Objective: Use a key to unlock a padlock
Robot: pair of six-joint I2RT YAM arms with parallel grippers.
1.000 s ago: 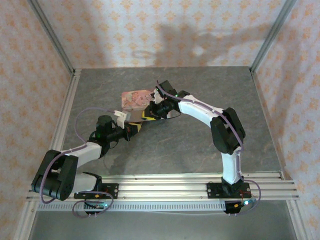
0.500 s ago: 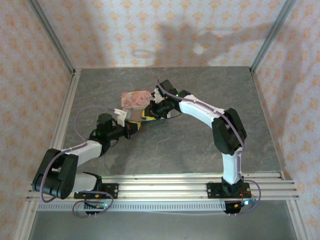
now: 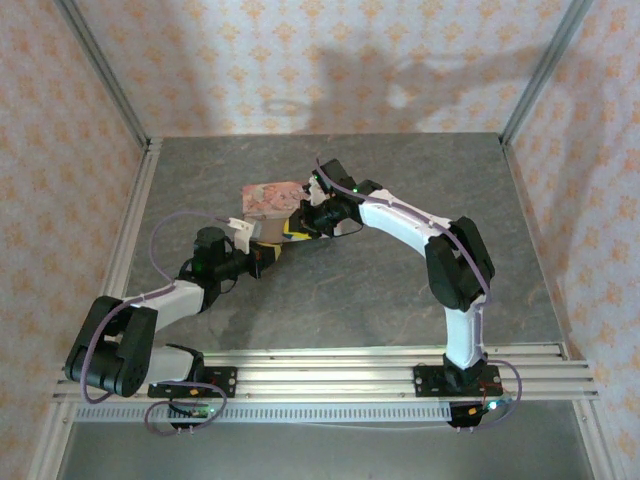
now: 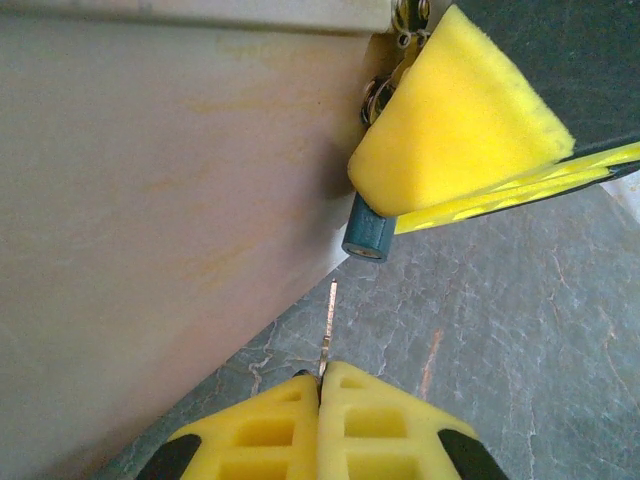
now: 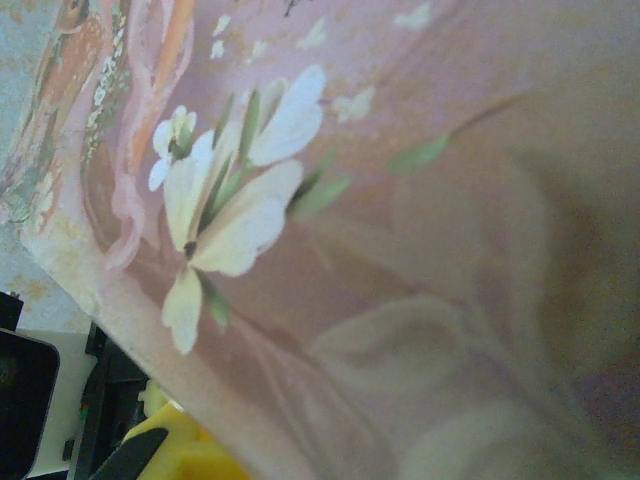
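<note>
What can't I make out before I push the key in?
- Left wrist: the padlock is half under the right fingers; whether they clamp it is unclear, and its keyhole is too small to see.
- Left wrist: the key has its head buried between the left fingers.
- Top external: padlock and key are too small to find.
- Right wrist: the pink box, close and blurred, hides what lies behind.

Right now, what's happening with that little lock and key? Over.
Left gripper shut on the key, tip just short of the padlock. Right gripper shut on the padlock. Pink box wall close alongside.
</note>
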